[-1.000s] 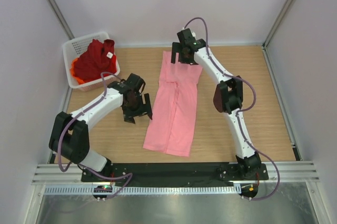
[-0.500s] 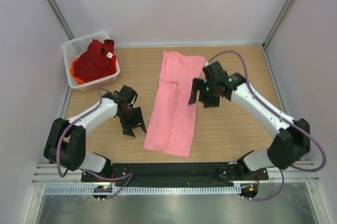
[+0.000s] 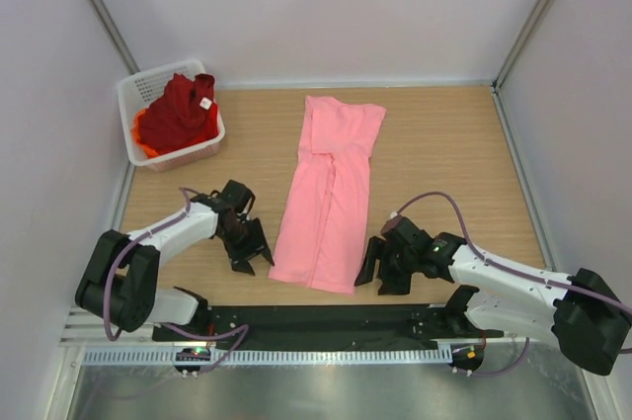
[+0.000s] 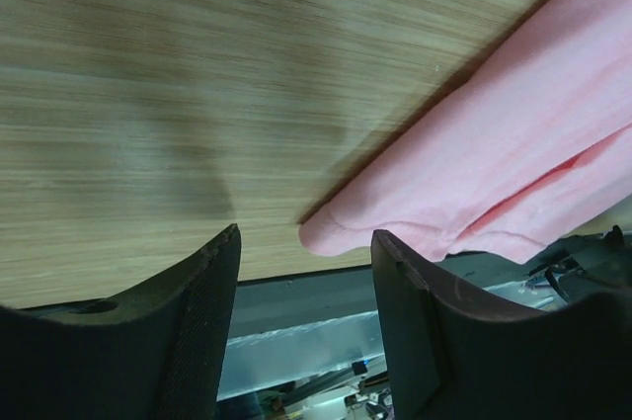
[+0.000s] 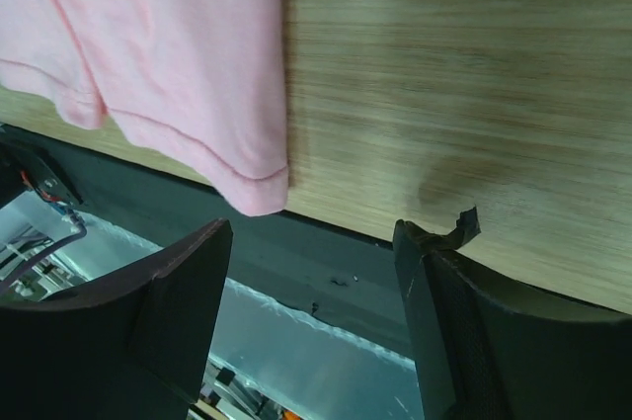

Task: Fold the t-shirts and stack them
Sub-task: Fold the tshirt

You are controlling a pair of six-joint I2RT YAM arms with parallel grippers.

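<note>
Top external view: on the wooden table [image 3: 444,163], the light pink t-shirt [image 3: 331,198] lies as a long narrow strip from upper centre to lower centre of the frame, slanting slightly to the left at its lower end. Its sides are already folded inward, and 1 flap overlaps the other along a line down the middle. The cloth looks soft, thin and fairly flat, with the hem nearly at the table's lower edge. In the upper left, a white mesh basket [image 3: 148,84] holds the other 2 shirts: the dark red t-shirt [image 3: 183,114], bunched with its small white tag [image 3: 205,102] showing, on top of the orange t-shirt [image 3: 141,133], of which only a sliver shows.

The left gripper [image 3: 252,260] and the right gripper [image 3: 377,280] flank the hem's 2 corners at the bottom of the frame. Both have their fingers spread apart and neither holds anything. The wrist views show each hem corner just ahead of its own fingers.

The step in hand appears to be pinching these corners for a crosswise fold toward the collar. Doing it well likely means lowering both grippers until every layer at each corner is caught, then lifting together at equal height. The hem should be laid squarely on the upper end so the side folds do not spring open.
</note>
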